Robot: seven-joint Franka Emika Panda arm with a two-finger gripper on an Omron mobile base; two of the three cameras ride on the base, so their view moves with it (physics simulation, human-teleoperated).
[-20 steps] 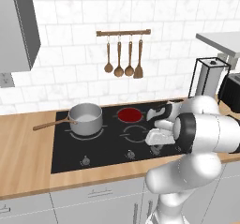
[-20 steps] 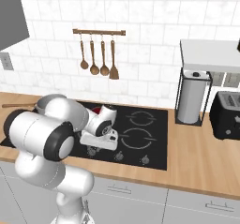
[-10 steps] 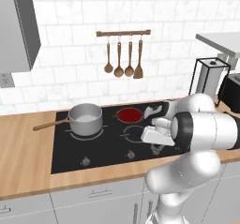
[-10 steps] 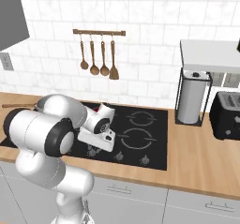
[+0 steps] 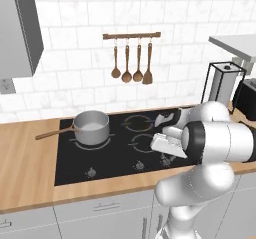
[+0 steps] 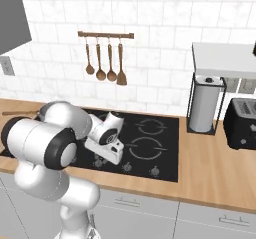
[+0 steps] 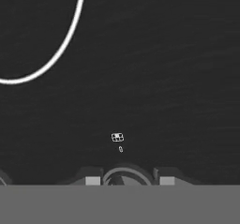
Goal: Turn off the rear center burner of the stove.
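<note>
In the hand view, the small dark fingertips (image 7: pixel 93 180) of the gripper (image 7: pixel 126 180) and the round grey knob (image 7: pixel 126 177) between them are cut off by the lower band, so contact cannot be judged. The tiny white marking (image 7: pixel 117 137) on the flat black glass stove (image 7: pixel 154 63) is too small to be read. In both base views the gripper is hidden behind the white arm.

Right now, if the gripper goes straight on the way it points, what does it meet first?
Most likely a knob: the hand view shows its grey round top right between the fingers, at the gripper, on the stove glass. How much gap is left I cannot tell; it looks very close or touching.
</note>
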